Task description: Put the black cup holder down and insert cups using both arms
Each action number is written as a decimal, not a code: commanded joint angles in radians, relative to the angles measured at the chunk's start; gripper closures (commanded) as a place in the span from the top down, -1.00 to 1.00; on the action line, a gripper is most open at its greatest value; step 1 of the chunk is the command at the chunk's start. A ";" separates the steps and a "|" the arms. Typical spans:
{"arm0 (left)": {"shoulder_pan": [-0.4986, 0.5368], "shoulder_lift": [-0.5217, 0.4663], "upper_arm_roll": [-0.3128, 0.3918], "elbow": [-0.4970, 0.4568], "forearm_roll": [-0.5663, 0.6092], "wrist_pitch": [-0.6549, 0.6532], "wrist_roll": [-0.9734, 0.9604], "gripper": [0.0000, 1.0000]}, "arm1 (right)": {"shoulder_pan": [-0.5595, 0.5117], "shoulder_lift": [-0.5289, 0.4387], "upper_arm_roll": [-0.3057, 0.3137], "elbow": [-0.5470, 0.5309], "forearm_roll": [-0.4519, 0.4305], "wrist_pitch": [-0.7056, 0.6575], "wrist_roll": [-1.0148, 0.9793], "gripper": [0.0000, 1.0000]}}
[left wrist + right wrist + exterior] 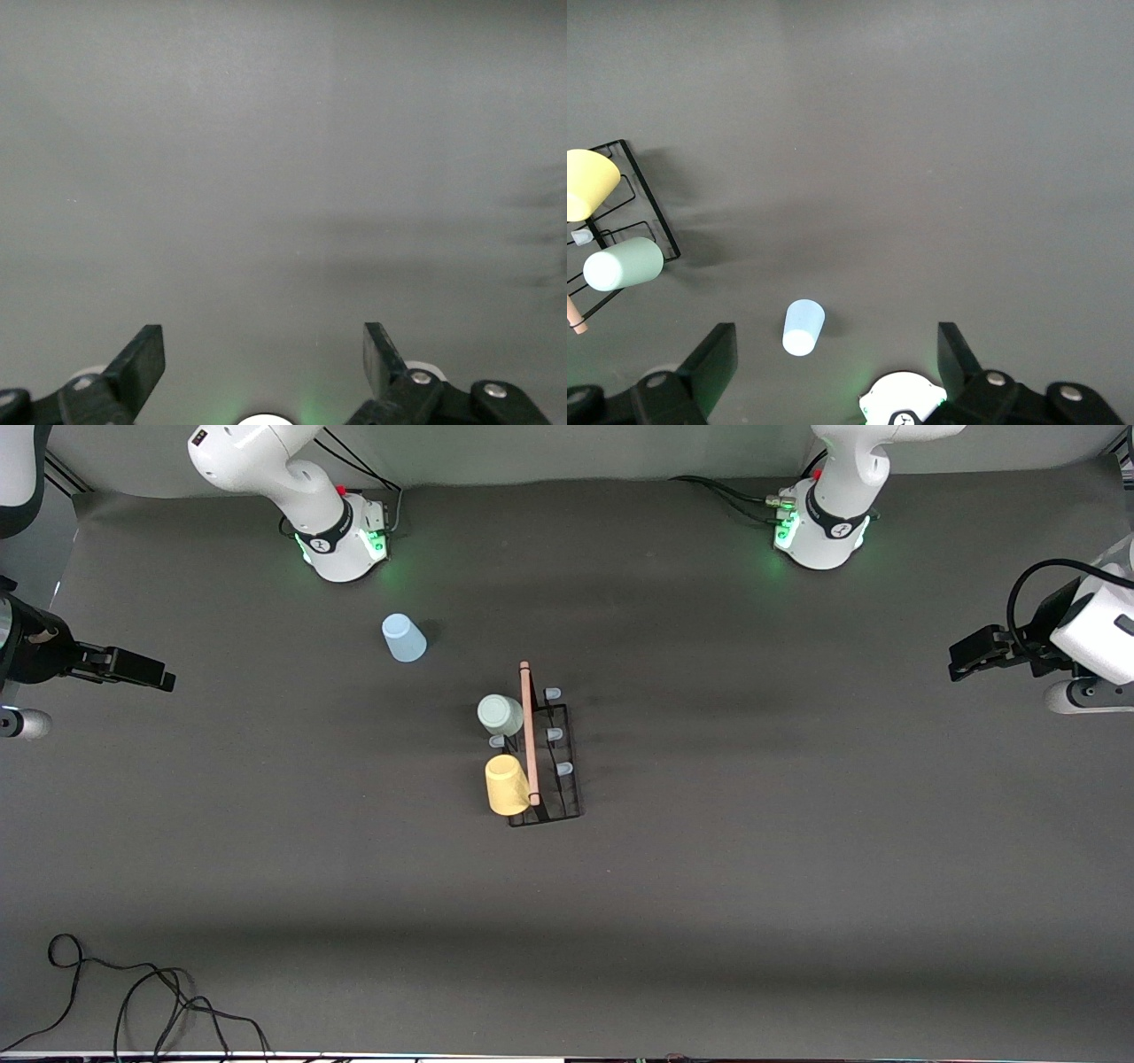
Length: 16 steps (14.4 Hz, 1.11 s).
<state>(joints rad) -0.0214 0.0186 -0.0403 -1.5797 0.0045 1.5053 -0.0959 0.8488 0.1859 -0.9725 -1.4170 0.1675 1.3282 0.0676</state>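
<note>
Rack mid-surface with two cups on it, both arms waiting at the ends.

The black rack [554, 766] stands in the middle of the dark surface [797, 824], with the mint cup [500, 715] and yellow cup [507, 786] on its prongs. The blue cup [404, 638] stands upside down near the right arm's base, well apart from the rack. The left claw [264, 363] and right claw [837, 363] both gape wide, holding nothing.
</note>
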 commanded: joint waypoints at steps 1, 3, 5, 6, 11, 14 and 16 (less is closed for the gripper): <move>-0.002 -0.005 0.005 -0.005 -0.006 0.010 0.001 1.00 | 0.010 0.004 -0.012 0.015 -0.035 -0.026 -0.028 1.00; -0.002 -0.005 0.003 -0.005 -0.006 0.010 0.001 1.00 | -0.031 0.004 0.035 0.013 -0.060 -0.026 -0.026 1.00; -0.002 -0.005 0.005 -0.005 -0.006 0.010 0.001 1.00 | -0.202 -0.019 0.229 0.013 -0.077 -0.027 -0.017 1.00; -0.002 -0.005 0.004 -0.005 -0.006 0.010 0.001 1.00 | -0.297 -0.043 0.356 0.010 -0.116 -0.027 -0.015 1.00; -0.002 -0.005 0.003 -0.006 -0.006 0.012 0.001 1.00 | -0.683 -0.117 0.759 -0.054 -0.180 -0.014 -0.017 0.99; -0.002 -0.005 0.005 -0.006 -0.006 0.012 0.001 1.00 | -0.894 -0.175 0.974 -0.135 -0.180 0.054 -0.028 0.99; -0.002 -0.005 0.003 -0.006 -0.006 0.012 0.001 1.00 | -0.896 -0.238 0.977 -0.235 -0.181 0.138 -0.028 0.99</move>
<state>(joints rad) -0.0213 0.0186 -0.0400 -1.5804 0.0045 1.5058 -0.0959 -0.0308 0.0460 -0.0248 -1.5124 0.0111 1.3774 0.0601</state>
